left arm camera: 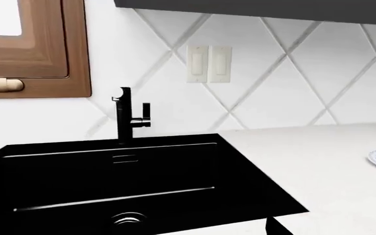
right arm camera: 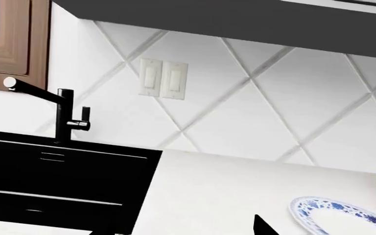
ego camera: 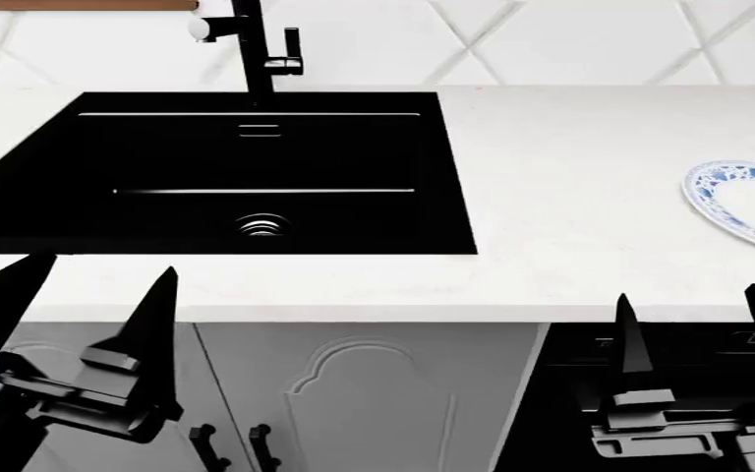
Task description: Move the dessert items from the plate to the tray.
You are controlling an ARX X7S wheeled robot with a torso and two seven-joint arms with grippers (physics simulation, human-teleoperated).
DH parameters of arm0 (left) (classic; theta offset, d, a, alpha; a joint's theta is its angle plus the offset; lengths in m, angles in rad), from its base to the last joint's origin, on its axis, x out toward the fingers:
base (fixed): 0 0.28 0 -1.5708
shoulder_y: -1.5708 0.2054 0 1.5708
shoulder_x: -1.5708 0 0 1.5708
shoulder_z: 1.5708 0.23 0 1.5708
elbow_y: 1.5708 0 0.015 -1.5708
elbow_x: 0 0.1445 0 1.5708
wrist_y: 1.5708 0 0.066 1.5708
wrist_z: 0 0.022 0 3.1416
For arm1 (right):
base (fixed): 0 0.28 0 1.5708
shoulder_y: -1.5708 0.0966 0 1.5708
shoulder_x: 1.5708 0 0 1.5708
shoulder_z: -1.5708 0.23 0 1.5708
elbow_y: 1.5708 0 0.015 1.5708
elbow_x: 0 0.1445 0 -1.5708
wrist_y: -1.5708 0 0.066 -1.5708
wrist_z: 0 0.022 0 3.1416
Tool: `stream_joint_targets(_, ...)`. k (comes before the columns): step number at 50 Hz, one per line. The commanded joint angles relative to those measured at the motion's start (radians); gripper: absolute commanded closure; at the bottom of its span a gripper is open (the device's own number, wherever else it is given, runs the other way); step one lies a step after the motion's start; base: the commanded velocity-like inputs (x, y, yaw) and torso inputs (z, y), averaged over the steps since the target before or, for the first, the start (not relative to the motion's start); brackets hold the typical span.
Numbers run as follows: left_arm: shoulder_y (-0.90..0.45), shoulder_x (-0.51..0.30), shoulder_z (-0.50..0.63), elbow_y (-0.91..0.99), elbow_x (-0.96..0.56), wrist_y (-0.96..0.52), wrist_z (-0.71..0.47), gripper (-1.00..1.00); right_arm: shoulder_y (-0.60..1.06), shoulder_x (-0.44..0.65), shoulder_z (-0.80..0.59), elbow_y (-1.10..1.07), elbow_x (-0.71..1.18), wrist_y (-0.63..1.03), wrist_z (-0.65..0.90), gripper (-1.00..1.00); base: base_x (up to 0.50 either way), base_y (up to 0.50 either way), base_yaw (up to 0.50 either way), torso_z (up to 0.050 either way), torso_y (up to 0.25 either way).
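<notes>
We hold the left gripper (ego camera: 83, 329) and right gripper (ego camera: 699, 334) low before the white worktop (ego camera: 574, 197), jaws spread and empty. The blue-patterned plate (ego camera: 745, 202) lies at far right (desserts unseen). No writing is readable.

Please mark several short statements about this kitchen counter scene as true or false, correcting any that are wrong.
1. The sink is black. True.
2. The plate lies inside the sink. False: it rests on the white counter, toward the robot's right of the sink.
3. The left end effector grips the plate. False: it is open, holding nothing, below the counter's front edge.
4. The faucet stands behind the sink. True.
5. The plate has a blue pattern on its rim. True.
6. The right end effector is shut on a cupcake. False: it is open and empty.
</notes>
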Motion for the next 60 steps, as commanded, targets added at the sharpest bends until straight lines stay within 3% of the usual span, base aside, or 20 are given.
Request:
stream_joint_targets(1,0.111,-0.066,0.010,0.004,0.077,0.142,-0.034,-1.00,0.011,0.000,-0.006,-0.001,0.003,0.004,0.000,-1.00,0.00,0.50,0.00,0.000,0.000)
stream_joint_targets(21,0.274,-0.182,0.032,0.001,0.172,0.346,-0.068,-1.00,0.018,0.009,-0.014,-0.006,0.003,0.002,0.006,-1.00,0.00,0.50,0.00,0.000,0.000)
stream_joint_targets(37,0.191,-0.136,0.169,-0.065,0.247,0.358,-0.023,-1.00,0.025,0.015,-0.019,-0.002,0.006,-0.002,0.009,-1.00,0.00,0.50,0.00,0.000,0.000)
stream_joint_targets(60,0.184,-0.124,0.168,-0.065,0.249,0.348,-0.044,-1.00,0.018,0.023,-0.027,-0.009,-0.008,-0.011,0.018,-1.00,0.00,0.50,0.00,0.000,0.000)
